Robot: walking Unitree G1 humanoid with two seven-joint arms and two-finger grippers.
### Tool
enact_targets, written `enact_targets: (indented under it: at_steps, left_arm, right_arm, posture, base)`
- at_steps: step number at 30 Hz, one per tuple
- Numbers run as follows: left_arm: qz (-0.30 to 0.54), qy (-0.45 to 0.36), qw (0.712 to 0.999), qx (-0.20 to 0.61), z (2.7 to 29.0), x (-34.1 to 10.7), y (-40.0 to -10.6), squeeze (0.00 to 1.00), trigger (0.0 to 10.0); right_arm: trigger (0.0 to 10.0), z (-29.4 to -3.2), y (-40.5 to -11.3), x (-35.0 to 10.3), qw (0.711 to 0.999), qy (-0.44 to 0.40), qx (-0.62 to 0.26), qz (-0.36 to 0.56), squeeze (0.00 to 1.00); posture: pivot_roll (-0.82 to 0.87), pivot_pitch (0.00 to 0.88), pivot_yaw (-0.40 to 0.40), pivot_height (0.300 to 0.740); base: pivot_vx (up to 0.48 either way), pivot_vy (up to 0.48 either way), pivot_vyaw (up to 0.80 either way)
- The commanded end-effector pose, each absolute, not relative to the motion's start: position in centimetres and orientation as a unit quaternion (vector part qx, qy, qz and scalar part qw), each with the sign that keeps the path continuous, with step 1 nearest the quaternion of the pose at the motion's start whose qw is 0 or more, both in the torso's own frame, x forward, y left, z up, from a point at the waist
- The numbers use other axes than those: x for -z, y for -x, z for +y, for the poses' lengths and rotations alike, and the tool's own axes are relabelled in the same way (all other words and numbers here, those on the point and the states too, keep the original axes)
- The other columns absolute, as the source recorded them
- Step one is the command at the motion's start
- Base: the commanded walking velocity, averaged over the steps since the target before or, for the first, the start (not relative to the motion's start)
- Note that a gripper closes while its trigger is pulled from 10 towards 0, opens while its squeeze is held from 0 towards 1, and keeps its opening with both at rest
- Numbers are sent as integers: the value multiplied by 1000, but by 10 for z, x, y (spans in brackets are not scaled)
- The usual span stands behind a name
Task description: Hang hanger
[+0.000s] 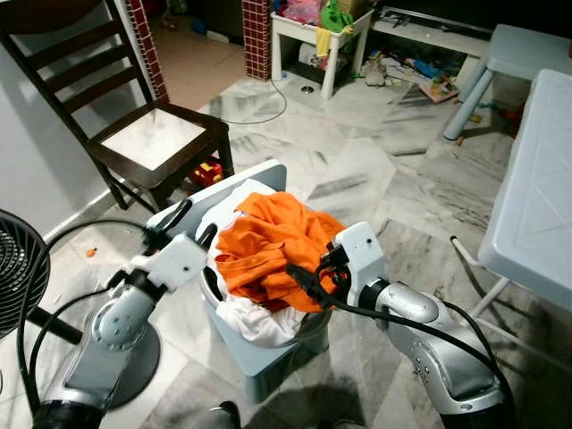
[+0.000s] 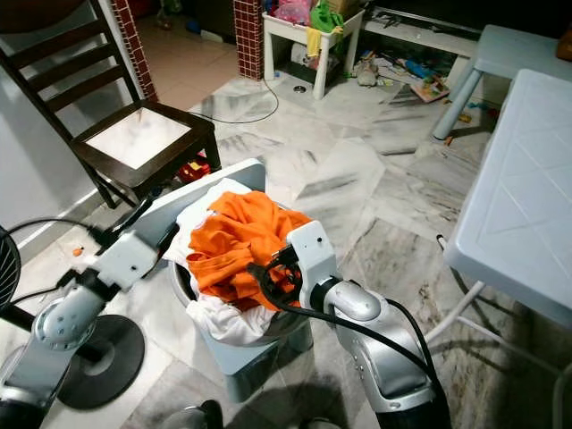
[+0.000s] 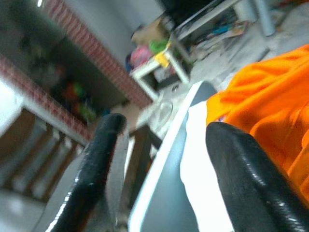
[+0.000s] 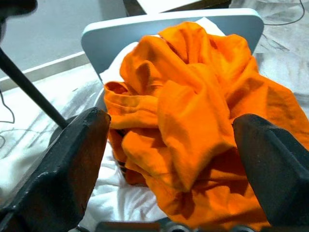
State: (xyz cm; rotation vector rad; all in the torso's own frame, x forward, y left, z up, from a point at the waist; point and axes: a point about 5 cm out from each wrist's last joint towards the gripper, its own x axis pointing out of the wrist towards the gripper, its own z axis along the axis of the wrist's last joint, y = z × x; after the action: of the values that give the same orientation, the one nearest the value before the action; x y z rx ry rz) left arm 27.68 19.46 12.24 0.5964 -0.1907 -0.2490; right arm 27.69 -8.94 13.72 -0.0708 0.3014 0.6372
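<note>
Both silver arms reach toward a basin (image 1: 308, 332) of laundry on a small grey stool (image 1: 268, 357). Right gripper (image 1: 308, 284) sits at the basin's right rim, fingers spread wide and empty, aimed at the crumpled orange garment (image 1: 268, 241) lying on white cloth (image 1: 255, 322). Left gripper (image 1: 192, 223) hovers at the left rim beside the stool's raised back, fingers likewise apart, holding nothing. No hanger can be made out; it may lie buried in the pile. Risk: closing on loose folds alone would lift fabric only. Dragging the heap sideways could tip the basin off the stool's edge. A dark wooden chair (image 1: 134, 134) stands behind.
</note>
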Motion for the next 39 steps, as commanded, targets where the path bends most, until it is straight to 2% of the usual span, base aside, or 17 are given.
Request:
enact_targets:
  at_steps: [1, 7, 8, 9, 10, 13, 14, 15, 16, 20, 29, 30, 31, 32, 33, 34, 39]
  left_arm:
    - [-59, -224, 968, 93, 197, -113, -274, 1000, 10000]
    - [5, -133, 988, 73, 194, -93, -278, 1000, 10000]
    - [27, -121, 990, 74, 195, -87, -280, 953, 10000]
    - [44, -105, 991, 77, 196, -82, -282, 788, 10000]
    - [54, -89, 992, 73, 198, -80, -284, 0, 10000]
    - [72, -50, 995, 47, 207, -77, -292, 0, 10000]
    - [72, -34, 996, 36, 209, -79, -296, 133, 10000]
    - [72, -34, 996, 36, 209, -79, -296, 133, 10000]
    - [73, -24, 996, 33, 209, -80, -299, 1000, 10000]
    - [88, 3, 995, 43, 199, -76, -304, 1000, 10000]
    - [143, 50, 983, 107, 158, -60, -312, 1000, 10000]
    - [146, 51, 982, 109, 157, -59, -313, 906, 10000]
    - [150, 52, 981, 110, 156, -58, -314, 906, 10000]
    - [158, 50, 980, 112, 155, -57, -315, 86, 10000]
    - [158, 50, 980, 112, 155, -57, -315, 86, 10000]
    - [164, 44, 980, 108, 156, -57, -317, 0, 10000]
    - [163, 43, 981, 98, 158, -58, -317, 0, 10000]
  right_arm:
    - [10000, -88, -276, -138, 936, 34, -320, 143, 0]
    - [10000, -90, -275, -139, 935, 36, -322, 143, 0]
    - [10000, -91, -274, -140, 935, 36, -321, 144, 0]
    - [10000, -91, -274, -140, 936, 37, -320, 144, 0]
    - [10000, -92, -273, -141, 936, 37, -320, 144, 0]
    - [10000, -97, -272, -144, 937, 42, -315, 143, 0]
    - [10000, -101, -271, -146, 938, 45, -311, 144, 0]
    - [10000, -101, -271, -146, 938, 45, -311, 144, 0]
    - [10000, -104, -271, -146, 939, 48, -307, 146, 0]
    - [10000, -113, -265, -146, 939, 56, -301, 154, 0]
    - [10000, -110, -262, -151, 938, 54, -304, 158, 0]
    - [10000, -111, -261, -151, 938, 54, -304, 159, 0]
    - [10000, -112, -261, -151, 938, 54, -303, 160, 0]
    - [10000, -113, -259, -151, 937, 54, -304, 162, 0]
    - [10000, -113, -259, -151, 937, 54, -304, 162, 0]
    - [10000, -115, -255, -150, 936, 53, -304, 170, 0]
    - [10000, -120, -247, -147, 934, 54, -301, 184, 0]
  posture:
    - [-27, 148, -26, 740]
    - [-41, 157, -29, 740]
    - [-53, 161, -28, 740]
    - [-66, 166, -25, 740]
    - [-79, 171, -25, 740]
    - [-99, 183, -25, 740]
    - [-111, 192, -26, 740]
    - [-111, 192, -26, 740]
    - [-123, 200, -29, 740]
    - [-146, 216, -36, 740]
    - [-158, 243, -40, 740]
    - [-158, 243, -40, 740]
    - [-161, 248, -41, 740]
    - [-163, 256, -42, 740]
    - [-163, 256, -42, 740]
    - [-165, 267, -45, 740]
    - [-162, 280, -52, 740]
  base:
    - [0, 0, 0]
    - [0, 0, 0]
    - [0, 0, 0]
    - [0, 0, 0]
    - [0, 0, 0]
    - [0, 0, 0]
    - [0, 0, 0]
    - [0, 0, 0]
    - [0, 0, 0]
    - [0, 0, 0]
    - [0, 0, 0]
    - [0, 0, 0]
    - [0, 0, 0]
    - [0, 0, 0]
    - [0, 0, 0]
    - [0, 0, 0]
    - [0, 0, 0]
